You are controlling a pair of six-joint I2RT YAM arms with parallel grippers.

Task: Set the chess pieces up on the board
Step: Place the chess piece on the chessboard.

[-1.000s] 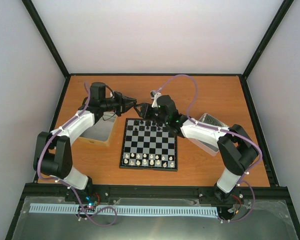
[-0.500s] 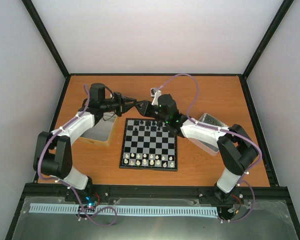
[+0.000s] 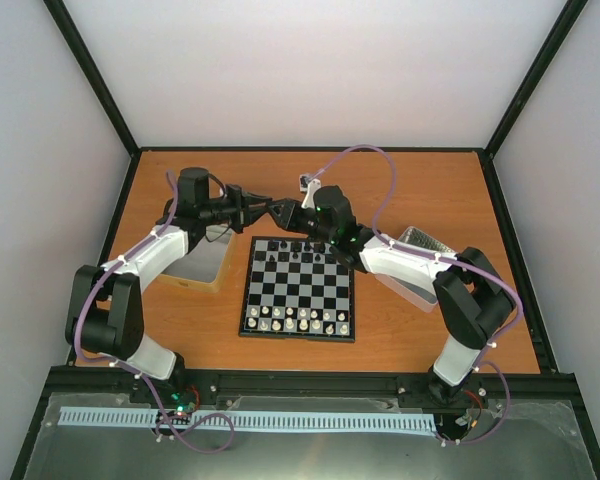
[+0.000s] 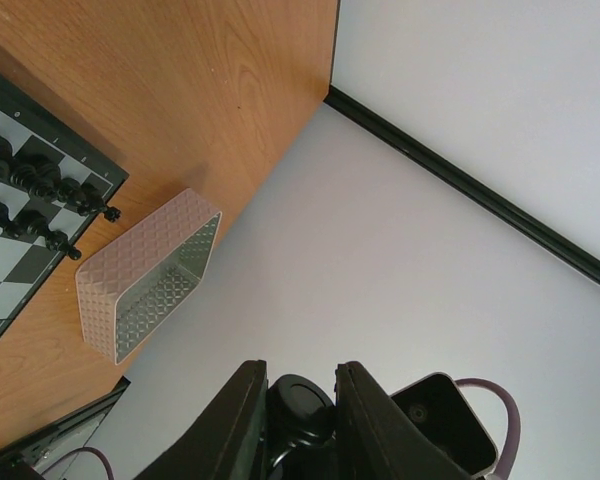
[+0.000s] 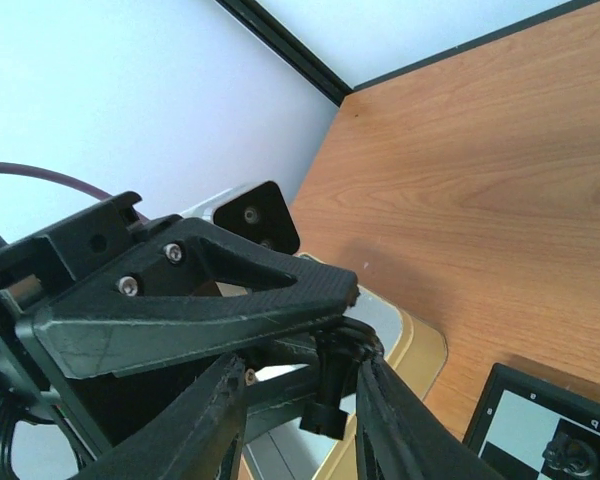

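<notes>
The right end effector has edged left since a second ago, drawing closer to the left one.

From above, the left end effector (image 3: 271, 208) and the right end effector (image 3: 289, 213) meet tip to tip over the counter (image 3: 410, 180), just beyond the board (image 3: 298, 285). The whitish pieces (image 3: 295, 318) fill most of the two near rows. The black pieces (image 3: 305, 246) stand along the far edge from near its left end rightward, and the far-left squares are bare. I judge the white side about done and the black side only partly laid, with more black men left to place.

From the left wrist, its fingers (image 4: 235, 420) are drawn close on a small dark round thing whose shape is unclear. Black men crowd the board's corner, and a patterned tray (image 4: 170, 235) lies just beside it.

From the right wrist, a small black chess piece (image 5: 328, 395) hangs from the left end effector's pinched tips. The right end effector's jaws stand apart on either side of it, and I cannot tell whether they touch it. It looks like a mid-air hand-over.
</notes>
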